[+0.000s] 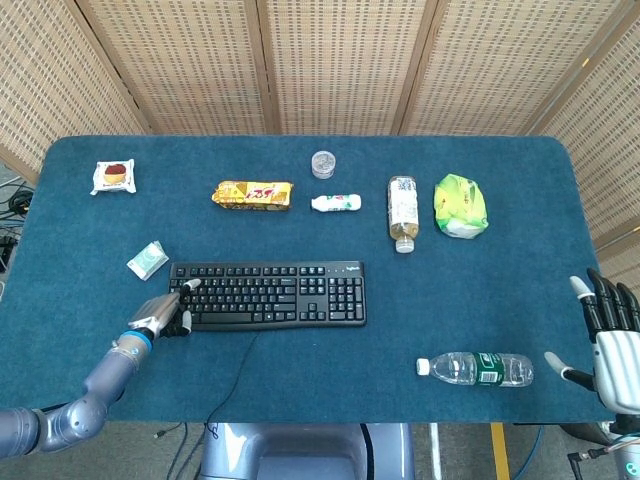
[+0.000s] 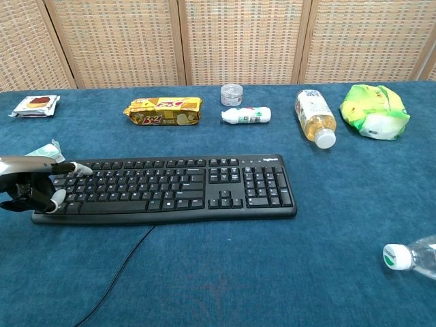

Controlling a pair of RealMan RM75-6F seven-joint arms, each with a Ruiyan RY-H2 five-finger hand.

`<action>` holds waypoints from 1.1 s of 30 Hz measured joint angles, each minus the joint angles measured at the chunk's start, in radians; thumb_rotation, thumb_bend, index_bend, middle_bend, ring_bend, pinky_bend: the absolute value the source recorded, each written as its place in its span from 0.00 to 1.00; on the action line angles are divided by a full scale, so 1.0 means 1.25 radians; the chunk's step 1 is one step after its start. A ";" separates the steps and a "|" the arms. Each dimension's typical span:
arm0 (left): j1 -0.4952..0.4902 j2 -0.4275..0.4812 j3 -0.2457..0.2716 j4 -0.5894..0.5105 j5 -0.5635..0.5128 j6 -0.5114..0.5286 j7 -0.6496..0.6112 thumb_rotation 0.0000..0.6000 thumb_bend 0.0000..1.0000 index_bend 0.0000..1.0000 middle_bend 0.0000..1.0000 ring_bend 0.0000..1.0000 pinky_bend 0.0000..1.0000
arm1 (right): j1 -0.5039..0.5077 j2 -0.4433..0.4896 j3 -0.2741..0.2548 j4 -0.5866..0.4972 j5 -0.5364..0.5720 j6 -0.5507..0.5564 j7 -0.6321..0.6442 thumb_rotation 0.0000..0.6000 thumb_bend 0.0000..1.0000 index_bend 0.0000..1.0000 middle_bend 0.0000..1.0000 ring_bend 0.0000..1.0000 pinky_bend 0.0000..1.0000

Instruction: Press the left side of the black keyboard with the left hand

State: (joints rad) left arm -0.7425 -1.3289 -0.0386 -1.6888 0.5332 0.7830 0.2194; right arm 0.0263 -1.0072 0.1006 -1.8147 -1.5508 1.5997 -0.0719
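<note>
1 keyboard (image 1: 267, 294), 3 bottles (image 1: 403, 212), 4 snack packets (image 1: 253, 194) (1 jar (image 1: 322, 164) too).

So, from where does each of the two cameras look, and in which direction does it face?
Head view: high above the near edge, looking steeply down on the table; shows left hand with forearm, and right hand.
Chest view: low at the near edge, looking forward across the table; shows only the left hand.
Both share the black keyboard and the left hand on its left end.
</note>
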 measured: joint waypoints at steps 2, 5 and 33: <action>-0.001 -0.002 0.001 0.003 0.001 -0.001 -0.001 1.00 0.75 0.00 0.93 0.94 0.93 | 0.000 0.000 0.000 0.000 0.000 0.000 0.001 1.00 0.00 0.00 0.00 0.00 0.00; -0.001 -0.005 0.001 0.008 0.004 -0.003 -0.005 1.00 0.74 0.00 0.93 0.94 0.93 | 0.000 0.000 0.000 0.000 0.000 0.000 0.000 1.00 0.00 0.00 0.00 0.00 0.00; 0.233 0.209 -0.057 -0.144 0.449 0.363 -0.182 1.00 0.00 0.00 0.00 0.00 0.00 | -0.003 0.000 -0.007 -0.008 -0.018 0.008 -0.006 1.00 0.00 0.00 0.00 0.00 0.00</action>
State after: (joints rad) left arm -0.4519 -1.0678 -0.1094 -1.8686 1.0948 1.2367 -0.0079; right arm 0.0222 -1.0077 0.0921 -1.8246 -1.5734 1.6095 -0.0794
